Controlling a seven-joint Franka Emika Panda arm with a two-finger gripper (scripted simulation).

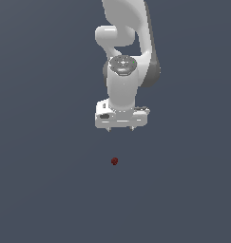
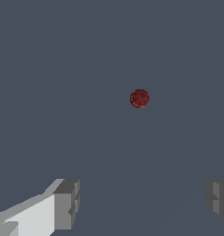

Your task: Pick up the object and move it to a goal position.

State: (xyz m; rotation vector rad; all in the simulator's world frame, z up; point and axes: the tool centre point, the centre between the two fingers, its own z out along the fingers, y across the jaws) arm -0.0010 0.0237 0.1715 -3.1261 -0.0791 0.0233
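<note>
Jaws spread wide, empty: gripper (image 1: pixel 120 129) | object (image 1: pixel 114 161) alone mid-surface, far from every edge, well apart from fingertips (image 2: pixel 67 203) | risk: tiny, round, likely rolls if nudged off-centre

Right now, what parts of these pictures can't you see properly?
- Arm: the exterior view's top edge cuts off its upper part and base.
- Fingers: the wrist view's edges cut them off.
- Object: too small in the exterior view to show its shape; dark red and lumpy in the wrist view.
- Goal position: no marker shows.
</note>
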